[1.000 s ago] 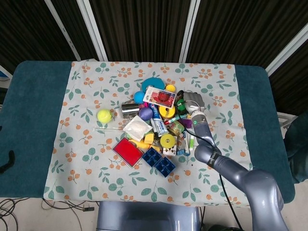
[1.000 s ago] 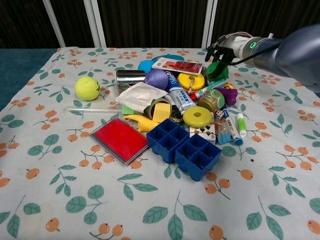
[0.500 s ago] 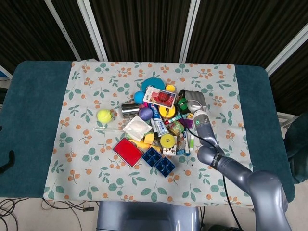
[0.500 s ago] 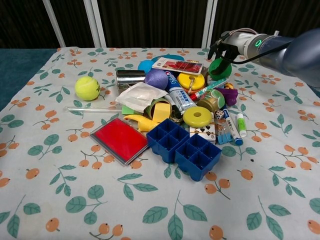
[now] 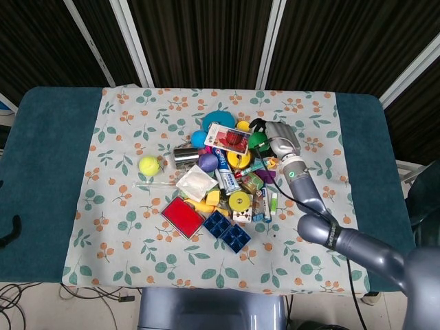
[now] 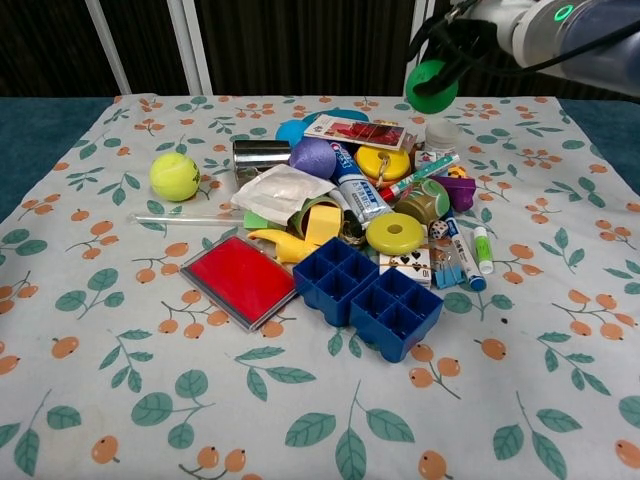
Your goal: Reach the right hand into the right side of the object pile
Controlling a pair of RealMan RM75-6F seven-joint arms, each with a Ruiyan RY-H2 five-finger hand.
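Note:
The object pile (image 5: 223,177) lies in the middle of the flowered cloth, also in the chest view (image 6: 350,225). My right hand (image 5: 280,139) is raised above the pile's right far corner, gripping a round green object (image 5: 257,140). In the chest view the hand (image 6: 478,22) sits at the top edge, partly cut off, and the green object (image 6: 431,86) hangs clear of the pile. Below it stand a small white jar (image 6: 441,134) and a purple piece (image 6: 460,190). My left hand does not show.
A blue compartment tray (image 6: 368,295) and a red flat box (image 6: 238,280) lie at the pile's near side. A yellow-green tennis ball (image 6: 175,175) and a clear rod (image 6: 185,218) lie to the left. Dark teal table (image 5: 48,165) flanks the cloth.
My right hand has risen from the pile's right far corner, carrying the green object up with it. The small white jar beneath now shows.

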